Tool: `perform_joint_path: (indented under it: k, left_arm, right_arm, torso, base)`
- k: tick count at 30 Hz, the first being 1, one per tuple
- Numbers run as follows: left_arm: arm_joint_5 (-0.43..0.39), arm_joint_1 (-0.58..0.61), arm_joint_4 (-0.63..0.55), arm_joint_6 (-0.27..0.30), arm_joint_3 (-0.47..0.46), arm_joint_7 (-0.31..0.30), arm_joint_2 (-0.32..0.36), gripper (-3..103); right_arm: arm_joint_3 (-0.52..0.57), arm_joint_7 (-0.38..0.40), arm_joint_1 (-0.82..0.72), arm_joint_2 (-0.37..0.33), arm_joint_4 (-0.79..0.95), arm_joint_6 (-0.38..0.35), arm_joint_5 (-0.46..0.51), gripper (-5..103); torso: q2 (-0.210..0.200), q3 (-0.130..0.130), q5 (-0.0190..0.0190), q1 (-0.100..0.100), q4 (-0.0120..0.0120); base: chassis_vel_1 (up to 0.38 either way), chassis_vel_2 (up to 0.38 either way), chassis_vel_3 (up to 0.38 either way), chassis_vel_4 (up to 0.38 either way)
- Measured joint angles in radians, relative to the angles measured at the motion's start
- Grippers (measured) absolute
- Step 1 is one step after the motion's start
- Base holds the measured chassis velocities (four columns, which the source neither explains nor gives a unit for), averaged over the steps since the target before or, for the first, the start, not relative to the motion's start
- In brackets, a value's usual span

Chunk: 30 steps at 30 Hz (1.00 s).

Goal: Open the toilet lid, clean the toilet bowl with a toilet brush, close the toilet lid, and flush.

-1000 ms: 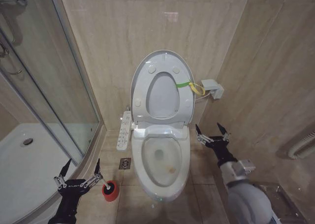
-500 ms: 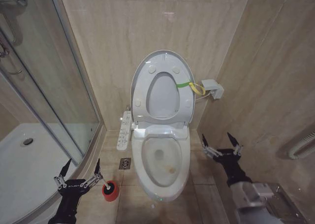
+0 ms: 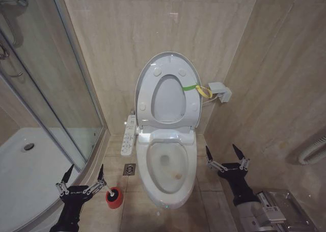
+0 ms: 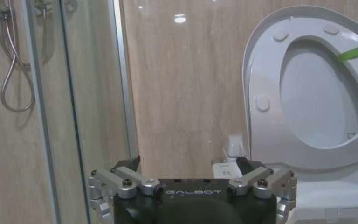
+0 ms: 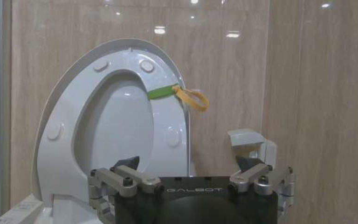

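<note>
The toilet lid (image 3: 167, 97) stands raised against the back wall, seen through the hole of the raised white seat ring (image 3: 144, 92). A yellow-green strap (image 3: 199, 89) hangs from its right edge. Below lies the open toilet bowl (image 3: 191, 163). My left gripper (image 3: 84, 170) is open low at the left, just beside a red holder cup (image 3: 115, 198). At the bowl's right side, above the floor, my right gripper (image 3: 220, 149) is open and holds nothing. The toilet brush stands in the holder cup. The lid (image 4: 319, 93) is in the left wrist view beyond the left gripper (image 4: 187, 163), and the lid (image 5: 113, 121) in the right wrist view beyond the right gripper (image 5: 186, 162).
A glass shower enclosure (image 3: 56, 89) and its white tray (image 3: 25, 165) close off the left. A white button panel (image 3: 129, 135) lies beside the bowl, with a floor drain (image 3: 129, 169) in front of it. A white wall box (image 3: 220, 92) sits right of the lid. Tiled walls stand close on the right.
My right gripper has drawn back toward me beside the bowl, still open. The left gripper, lid and holder cup have not moved.
</note>
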Motion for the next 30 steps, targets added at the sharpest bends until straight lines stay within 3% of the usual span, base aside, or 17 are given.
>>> perform_joint_path:
  k: [9,30]
  left_arm:
    - [0.0,0.0,0.0,0.0,0.0,0.0,0.0,100]
    - [0.0,0.0,0.0,0.0,0.0,0.0,0.0,100]
  right_arm:
    - [0.007,0.002,-0.009,0.01,-0.003,0.006,0.001,100]
    - [0.003,0.002,-0.011,0.119,-0.01,0.034,-0.057,100]
  torso:
    - [0.0,0.0,0.0,0.0,0.0001]
    - [0.0,0.0,0.0,0.0,0.0001]
  base:
    - [0.0,0.0,0.0,0.0]
    - [0.0,0.0,0.0,0.0]
